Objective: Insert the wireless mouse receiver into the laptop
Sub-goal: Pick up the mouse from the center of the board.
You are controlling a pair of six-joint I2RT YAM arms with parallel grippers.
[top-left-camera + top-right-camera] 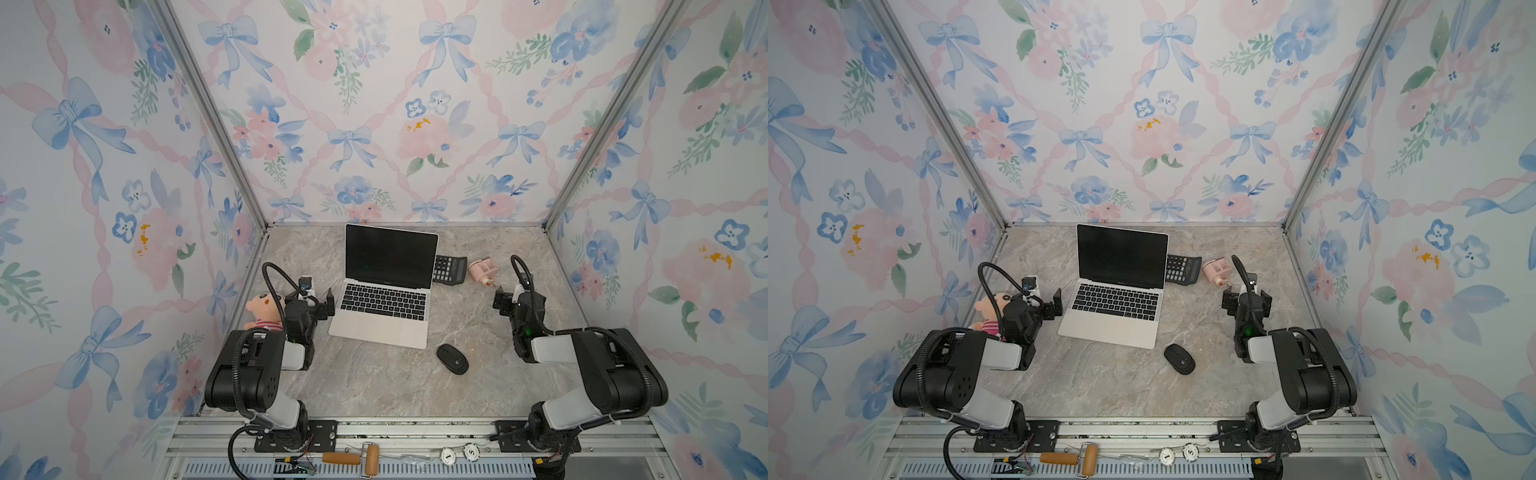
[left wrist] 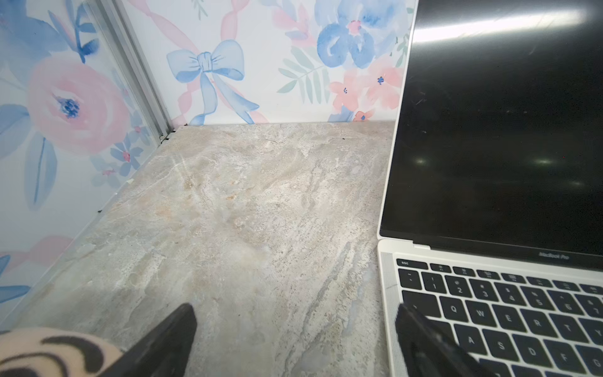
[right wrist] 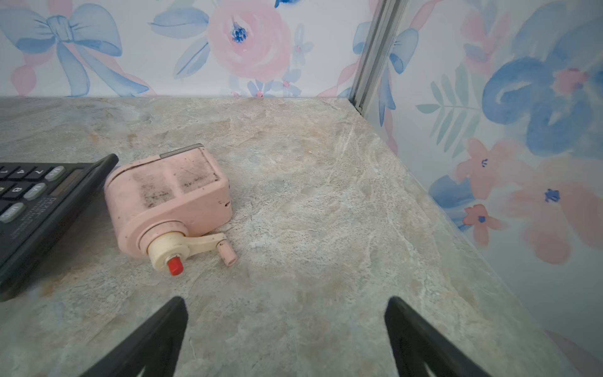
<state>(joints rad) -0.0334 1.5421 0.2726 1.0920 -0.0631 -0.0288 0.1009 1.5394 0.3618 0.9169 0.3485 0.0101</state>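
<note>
The laptop (image 1: 384,299) stands open toward 12 o'clock on the table (image 1: 374,386); the mouse (image 1: 452,359) lies at its 5 o'clock, apart; the left gripper (image 2: 295,313) at the laptop's 9 o'clock and the right gripper (image 3: 285,303) at its 3 o'clock both gape, holding nothing; the receiver cannot be made out.

Top views: high, looking down on the whole table (image 1: 374,386).
Left wrist: close behind the left gripper (image 2: 293,308); laptop (image 2: 489,147) just beside the claw.
Right wrist: close behind the right gripper (image 3: 285,298); sharpener (image 3: 169,196) ahead of the claw.
Shared: laptop, in top views and left wrist.
</note>
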